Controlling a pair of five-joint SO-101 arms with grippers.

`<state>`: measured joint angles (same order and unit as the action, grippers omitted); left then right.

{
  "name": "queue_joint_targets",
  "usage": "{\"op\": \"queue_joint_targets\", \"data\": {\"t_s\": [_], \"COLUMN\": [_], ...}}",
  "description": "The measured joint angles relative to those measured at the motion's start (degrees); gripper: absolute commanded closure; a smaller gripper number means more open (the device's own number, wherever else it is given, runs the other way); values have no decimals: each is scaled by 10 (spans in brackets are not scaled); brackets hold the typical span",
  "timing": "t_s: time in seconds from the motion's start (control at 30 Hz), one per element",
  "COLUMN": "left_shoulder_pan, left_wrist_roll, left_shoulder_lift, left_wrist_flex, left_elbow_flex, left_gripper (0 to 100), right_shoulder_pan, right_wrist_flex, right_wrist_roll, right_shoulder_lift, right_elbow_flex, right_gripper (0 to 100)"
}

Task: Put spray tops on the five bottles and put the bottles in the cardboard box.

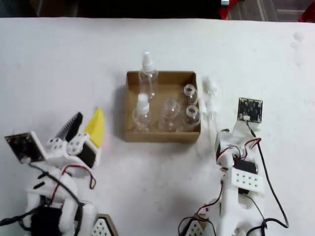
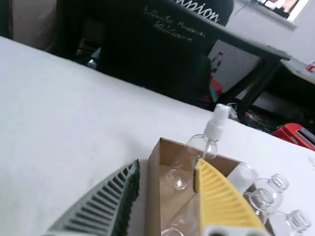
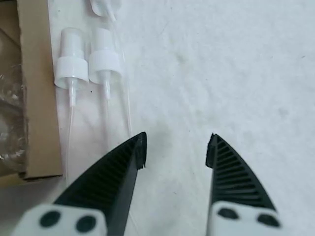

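Bottles (image 1: pixel 171 110): five; loose spray tops (image 3: pixel 70 64): three

I take this for an office-like lab room: my white-covered counter (image 2: pixel 74 123) carries two small robot arms (image 1: pixel 238 182) trailing loose wires (image 1: pixel 252 142). Beyond its far edge stands a black office chair (image 2: pixel 162 44) with a dark desk (image 2: pixel 266 54) on angled legs behind it. Grey floor (image 1: pixel 256 9) lies past the counter in the high view.

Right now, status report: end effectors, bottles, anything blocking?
Left end effector open, empty, beside cardboard box. Right end effector open, near loose spray tops. Five bottles in box: two capped, three bare. Nothing blocking the tops.
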<state>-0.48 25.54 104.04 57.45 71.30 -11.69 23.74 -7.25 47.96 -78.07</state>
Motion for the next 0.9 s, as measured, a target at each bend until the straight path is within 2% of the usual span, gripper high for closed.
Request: {"op": "queue_joint_targets", "data": {"t_s": [0.07,0.13,0.2,0.27,0.37,0.5,0.77,0.9], "left_shoulder_pan": [-11,-14,-13,-12,10,28,43,54], "left_wrist_roll": [2,1,-4,-16,-25,-62,-246,-273], "left_shoulder_lift": [0,-4,-11,-11,-11,-11,-11,-11], "left_wrist_flex": [-17,-51,-105,-163,-224,-235,-218,-218], "left_elbow_flex": [39,91,148,197,251,257,257,257], "left_gripper": [862,985,953,983,978,978,977,977], "right_shoulder_pan": [0,0,0,0,0,-26,-25,-27], "right_wrist_flex": [0,0,0,0,0,0,0,0], "right_wrist_roll": [0,0,0,0,0,0,0,0], "right_shoulder_lift": [0,0,0,0,0,0,0,0], "right_elbow_flex": [0,0,0,0,0,0,0,0], "right_gripper": [818,818,817,816,816,815,815,815]}}
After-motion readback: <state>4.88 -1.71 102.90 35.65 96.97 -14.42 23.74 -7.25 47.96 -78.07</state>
